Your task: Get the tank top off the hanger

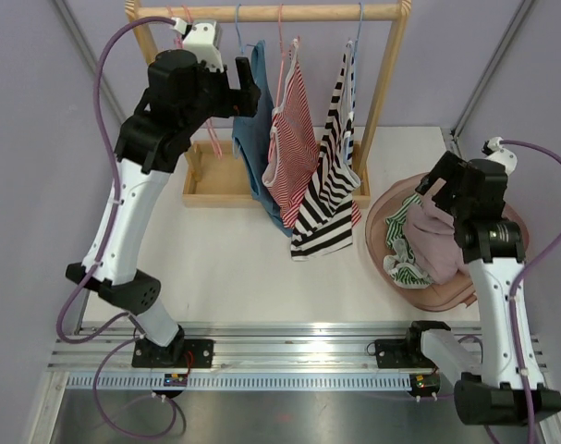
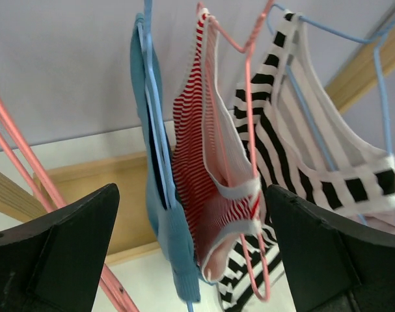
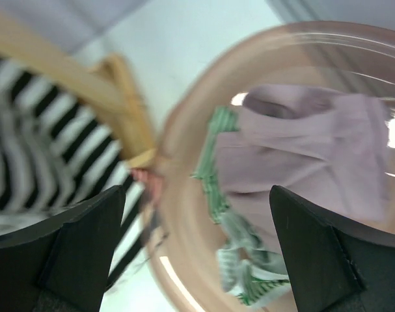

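Found left claw [image 2: 192,195] and right claw [image 3: 197,195] released; could snag blue top's [image 2: 177,253] strap, dragging hanger [image 2: 151,97] off rail [image 1: 289,13].

Top view bright, even overhead light, sharp, only faint shadows on desk [image 1: 225,268]; left wrist in focus on tops [image 2: 210,182], flat soft light, wall behind slightly soft; right wrist badly motion-blurred throughout, blown white glare spots on basket [image 3: 301,45] and at right edge.
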Controlling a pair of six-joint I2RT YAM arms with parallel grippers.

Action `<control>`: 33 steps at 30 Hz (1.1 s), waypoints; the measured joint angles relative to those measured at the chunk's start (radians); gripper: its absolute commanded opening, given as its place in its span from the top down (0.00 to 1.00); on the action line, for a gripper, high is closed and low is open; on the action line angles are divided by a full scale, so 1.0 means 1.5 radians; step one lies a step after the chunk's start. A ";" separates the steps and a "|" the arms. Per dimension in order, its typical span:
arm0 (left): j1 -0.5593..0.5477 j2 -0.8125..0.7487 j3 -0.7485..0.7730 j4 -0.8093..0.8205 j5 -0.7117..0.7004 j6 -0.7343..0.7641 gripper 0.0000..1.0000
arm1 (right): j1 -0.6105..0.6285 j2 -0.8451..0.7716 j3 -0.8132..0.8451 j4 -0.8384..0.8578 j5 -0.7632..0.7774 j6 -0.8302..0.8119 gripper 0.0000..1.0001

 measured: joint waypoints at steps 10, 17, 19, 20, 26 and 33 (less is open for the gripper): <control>0.001 0.126 0.074 -0.006 -0.067 0.061 0.51 | 0.000 -0.109 -0.055 0.080 -0.341 0.032 0.03; 0.001 0.146 0.077 -0.004 -0.075 0.075 0.89 | 0.000 -0.112 -0.076 0.104 -0.434 0.048 0.06; 0.000 0.146 0.079 -0.004 -0.075 0.073 0.98 | 0.000 -0.110 -0.084 0.111 -0.448 0.051 0.07; 0.000 0.146 0.080 -0.003 -0.076 0.072 1.00 | 0.000 -0.108 -0.087 0.112 -0.456 0.052 0.07; -0.010 0.145 0.081 0.003 -0.083 0.070 1.00 | 0.000 -0.093 -0.098 0.116 -0.481 0.054 0.07; -0.021 0.085 0.041 0.033 -0.103 0.054 1.00 | 0.000 -0.093 -0.098 0.125 -0.500 0.053 0.07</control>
